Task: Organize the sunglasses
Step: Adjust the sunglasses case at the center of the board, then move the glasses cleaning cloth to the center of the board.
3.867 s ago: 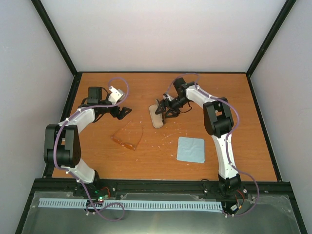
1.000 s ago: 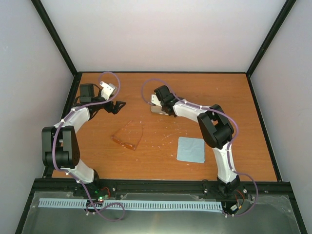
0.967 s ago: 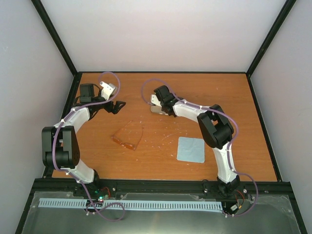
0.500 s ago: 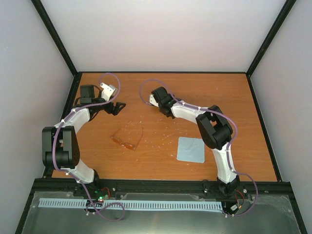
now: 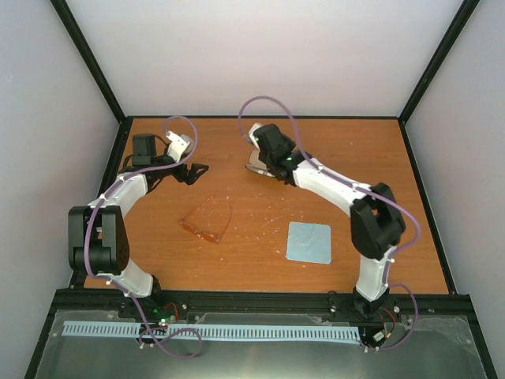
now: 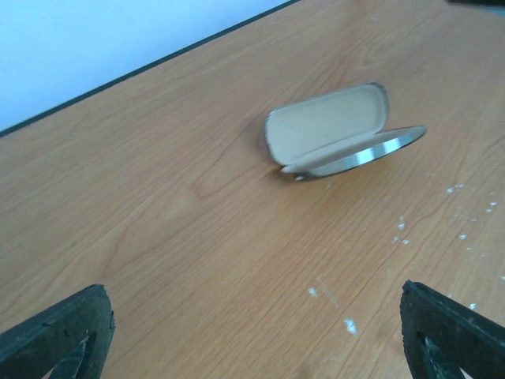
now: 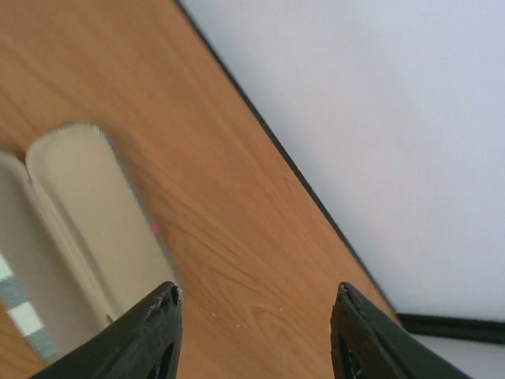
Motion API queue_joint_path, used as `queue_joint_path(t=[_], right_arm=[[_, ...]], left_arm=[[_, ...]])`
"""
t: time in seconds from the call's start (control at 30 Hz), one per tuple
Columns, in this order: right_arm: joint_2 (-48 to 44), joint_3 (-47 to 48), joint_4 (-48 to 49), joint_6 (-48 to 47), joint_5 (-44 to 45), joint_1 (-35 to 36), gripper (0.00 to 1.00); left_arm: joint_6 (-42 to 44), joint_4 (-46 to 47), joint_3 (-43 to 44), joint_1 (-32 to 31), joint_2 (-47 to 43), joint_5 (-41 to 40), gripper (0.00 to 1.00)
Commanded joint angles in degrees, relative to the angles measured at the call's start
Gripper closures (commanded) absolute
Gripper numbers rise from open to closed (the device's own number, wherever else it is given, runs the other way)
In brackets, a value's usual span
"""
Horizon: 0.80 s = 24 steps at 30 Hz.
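The sunglasses (image 5: 207, 223), thin orange-brown with nearly clear lenses, lie on the table left of centre, untouched. The oblong case lies open, showing its beige lining, in the left wrist view (image 6: 339, 130) and at the left of the right wrist view (image 7: 79, 229). From above, the case (image 5: 255, 167) is partly hidden under my right gripper (image 5: 267, 158). That gripper is open and empty in its own view (image 7: 256, 296), beside and above the case. My left gripper (image 5: 193, 170) is open and empty at the back left, pointing towards the case (image 6: 251, 316).
A square light-blue cloth (image 5: 308, 242) lies flat at the front right of the table. White specks dot the wood near the centre (image 5: 264, 217). A black frame (image 5: 264, 118) and pale walls bound the table at the back.
My right arm has stretched out and its gripper has lifted off the case, which now lies open. The left gripper shifted slightly. Sunglasses and cloth have not moved.
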Motion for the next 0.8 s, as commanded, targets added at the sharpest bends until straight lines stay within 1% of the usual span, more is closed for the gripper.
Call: queue_joint_path(t=[0.0, 0.03, 0.07, 0.1, 0.17, 0.2, 0.23, 0.33, 0.37, 0.4, 0.47, 0.6, 0.67, 0.77], right_arm=[[-11.33, -4.04, -5.02, 29.94, -4.47, -2.68, 0.50], [-13.17, -4.77, -7.31, 37.76, -4.05, -3.74, 0.51], [-14.48, -5.04, -11.89, 50.16, -1.82, -4.48, 0.78], [-15.50, -5.39, -16.40, 55.67, -0.78, -5.14, 0.80], [-17.59, -7.43, -21.67, 57.67, -7.53, -7.05, 0.82], [-18.48, -8.36, -24.18, 60.30, -9.44, -8.01, 0.80], [-19.64, -9.86, -25.55, 61.28, -13.71, -9.14, 0.74], [-24.94, -17.67, -25.69, 63.16, -22.92, -11.59, 0.45], [-28.39, -21.84, -25.06, 64.57, -24.49, -12.00, 0.40], [-30.99, -24.81, -24.35, 66.62, -26.63, -12.38, 0.40], [-35.23, -30.01, -25.21, 70.08, -28.93, -14.06, 0.47], [-39.55, -36.33, -29.09, 73.10, -35.07, -17.02, 0.45], [-39.92, -37.79, -31.16, 73.44, -35.19, -17.16, 0.45], [-39.16, -39.49, -32.50, 73.40, -33.66, -17.25, 0.48]], left_arm=[[1.36, -1.62, 4.00, -4.36, 0.05, 2.62, 0.02], [1.57, -1.76, 4.44, -5.32, 0.29, 2.91, 0.02], [1.68, -3.77, 5.20, -6.32, 0.46, 3.22, 0.02], [1.81, -4.61, 5.83, -7.22, 0.77, 3.30, 0.02], [2.34, -5.97, 7.14, -9.47, 1.47, 2.75, 0.02], [2.48, -6.64, 7.78, -10.75, 1.87, 2.29, 0.02], [2.52, -7.48, 8.49, -12.53, 2.30, 2.05, 0.03], [1.88, -10.25, 10.61, -16.44, 3.55, 1.03, 0.03], [1.36, -11.09, 11.37, -17.58, 4.30, 0.71, 0.04], [0.74, -12.02, 12.31, -18.78, 4.99, 0.46, 0.04], [-0.58, -13.66, 14.28, -20.79, 6.28, -0.11, 0.05], [-2.61, -14.78, 17.66, -23.42, 8.71, -1.35, 0.05], [-3.32, -14.53, 18.32, -23.92, 9.45, -1.56, 0.05], [-3.67, -13.67, 18.05, -24.26, 10.08, -1.46, 0.05]])
